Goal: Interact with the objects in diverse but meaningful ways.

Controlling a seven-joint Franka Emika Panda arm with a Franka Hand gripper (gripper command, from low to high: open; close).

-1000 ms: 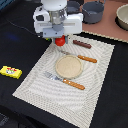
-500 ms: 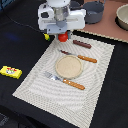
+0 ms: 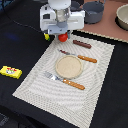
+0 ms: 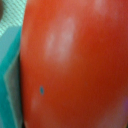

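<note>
Filling the wrist view, the red tomato (image 4: pixel 75 65) hides all but one of the hand's fingers.

the placemat (image 3: pixel 75 70) lies on the table (image 3: pixel 20 40), with the plate (image 3: pixel 69 66) near its middle. the knife (image 3: pixel 80 56) lies just behind the plate, the fork (image 3: pixel 64 80) just in front of it. the sausage stick (image 3: pixel 82 44) lies on the mat behind the knife. the tomato (image 3: pixel 63 36) is held in the hand (image 3: pixel 61 34) at the mat's far corner on the exterior view's left. the packet (image 3: pixel 10 72) lies off the mat, well to the left. a pot (image 3: pixel 93 11) stands behind the mat.
</note>
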